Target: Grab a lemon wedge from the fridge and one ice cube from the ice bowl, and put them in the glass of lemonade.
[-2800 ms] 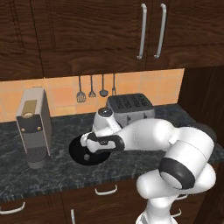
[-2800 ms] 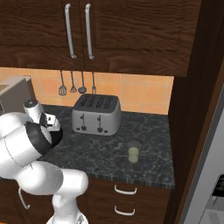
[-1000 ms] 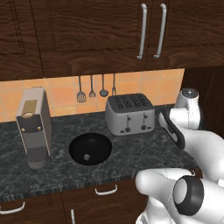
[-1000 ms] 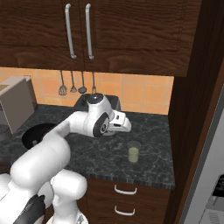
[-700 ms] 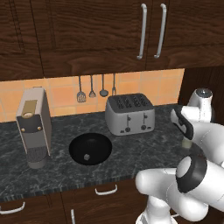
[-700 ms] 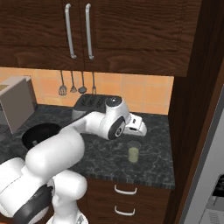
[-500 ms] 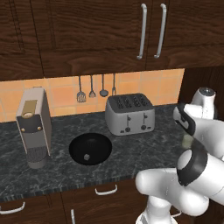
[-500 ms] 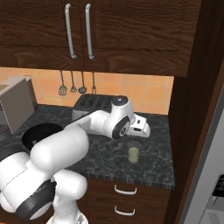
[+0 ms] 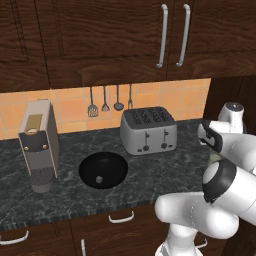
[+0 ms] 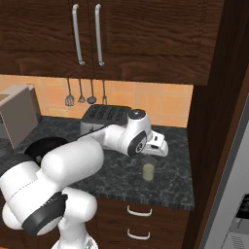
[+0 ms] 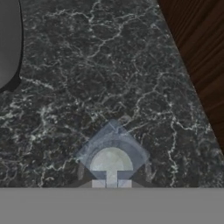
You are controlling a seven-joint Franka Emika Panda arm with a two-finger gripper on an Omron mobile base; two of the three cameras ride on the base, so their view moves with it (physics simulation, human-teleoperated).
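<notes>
The tool (image 10: 156, 151) hung closed right above the glass of lemonade (image 10: 148, 170) on the dark worktop (image 10: 176, 180), near the toaster (image 10: 103, 118).

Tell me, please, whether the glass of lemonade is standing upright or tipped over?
Upright: the glass of lemonade stands on the counter with its rim level, pale liquid inside.

Dark marble counter (image 9: 165, 172) — holds coffee machine (image 9: 37, 145), ice bowl (image 9: 103, 170), toaster (image 9: 148, 131) & glass of lemonade (image 10: 148, 170).
</notes>
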